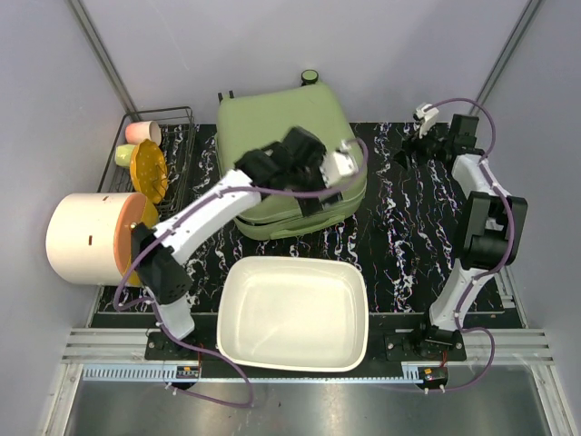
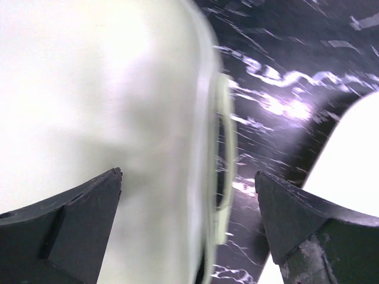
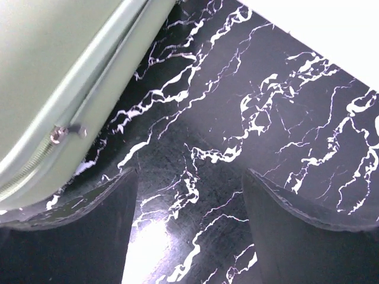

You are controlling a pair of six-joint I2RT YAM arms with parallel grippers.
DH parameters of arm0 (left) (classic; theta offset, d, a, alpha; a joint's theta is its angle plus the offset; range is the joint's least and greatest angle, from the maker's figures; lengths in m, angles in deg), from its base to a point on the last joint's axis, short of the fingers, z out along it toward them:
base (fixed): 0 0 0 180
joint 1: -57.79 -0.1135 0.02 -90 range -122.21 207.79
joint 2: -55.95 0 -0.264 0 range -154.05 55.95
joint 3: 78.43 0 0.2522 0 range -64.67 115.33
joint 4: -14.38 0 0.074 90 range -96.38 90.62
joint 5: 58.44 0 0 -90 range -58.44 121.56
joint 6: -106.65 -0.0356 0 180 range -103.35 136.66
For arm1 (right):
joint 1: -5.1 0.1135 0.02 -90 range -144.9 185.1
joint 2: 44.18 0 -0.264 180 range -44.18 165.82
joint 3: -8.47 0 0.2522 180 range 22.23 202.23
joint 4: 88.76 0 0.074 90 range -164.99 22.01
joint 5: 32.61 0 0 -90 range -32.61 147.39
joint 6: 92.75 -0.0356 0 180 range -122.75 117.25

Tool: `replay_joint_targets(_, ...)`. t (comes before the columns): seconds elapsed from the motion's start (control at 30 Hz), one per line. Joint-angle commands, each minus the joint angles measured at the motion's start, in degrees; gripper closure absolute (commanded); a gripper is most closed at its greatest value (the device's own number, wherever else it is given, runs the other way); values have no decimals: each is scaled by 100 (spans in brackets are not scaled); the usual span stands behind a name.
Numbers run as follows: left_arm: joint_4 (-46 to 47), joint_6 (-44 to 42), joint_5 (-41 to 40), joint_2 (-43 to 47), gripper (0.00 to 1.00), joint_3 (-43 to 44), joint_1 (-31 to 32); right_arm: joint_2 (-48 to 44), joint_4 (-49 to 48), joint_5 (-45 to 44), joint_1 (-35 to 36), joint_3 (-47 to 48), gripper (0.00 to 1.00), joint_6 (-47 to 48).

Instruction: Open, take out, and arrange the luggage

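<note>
Luggage lies closed and flat on the table, directly beneath the left gripper and up to the left of the right gripper.

The main risk, as I judge it, is a missed or slipping grasp on the zipper pull. It is small and metallic, it hangs against the case's side, and it sits off to the left of the right fingers rather than between them. Closing from this pose would catch only air above the marbled table. A glancing pinch could flick the pull flat against the seam.

A second risk comes from the left arm. If it bears down on the lid, it may clamp the seam that has to part. If it tugs the edge with the zip shut, the whole case could slide toward the white bin, which sits just beyond the case's near edge and shows past the left gripper's right finger.

The left wrist view is blurred, so I cannot tell whether its fingers touch the shell.

Both grippers hold nothing. The left jaws are spread wide over the case's rounded edge. The right jaws are also apart, over bare table beside the case.
</note>
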Motion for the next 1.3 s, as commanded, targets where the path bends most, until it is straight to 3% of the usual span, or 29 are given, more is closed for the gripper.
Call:
replay_joint_targets(0.0,239,833,512,406,1,814,-1215,-520,624,-306,64,558,20,-823)
replay_joint_targets(0.1,213,1686,1232,406,1,1061,-2217,-564,1351,-114,73,892,17,-1545)
replay_joint_targets(0.17,108,2029,1770,432,1,974,-2982,-773,1872,299,82,832,18,-1442)
replay_joint_targets(0.2,64,2066,2233,485,1,887,-3202,-914,2344,405,99,700,19,-1258)
replay_joint_targets(0.33,561,2285,2404,1011,3,-340,-4229,-1933,3366,152,511,-213,19,32)
replay_joint_targets(0.43,1116,2953,2922,1232,5,-1045,-4880,-2733,3982,150,1012,-855,21,710)
replay_joint_targets(0.6,1135,2945,2548,1048,5,-1189,-4953,-3780,3880,-420,2599,-1849,18,1494)
replay_joint_targets(0.93,1223,3885,2318,3,5,-91,-5129,-3246,2420,-1166,5361,-2526,30,1627)
replay_joint_targets(1.17,1557,4456,1439,-332,4,-64,-5164,-2104,1129,-2133,6137,-2984,37,1522)
replay_joint_targets(1.27,1724,4666,2007,-586,4,-55,-5251,-1480,584,-2984,6137,-2809,38,1618)
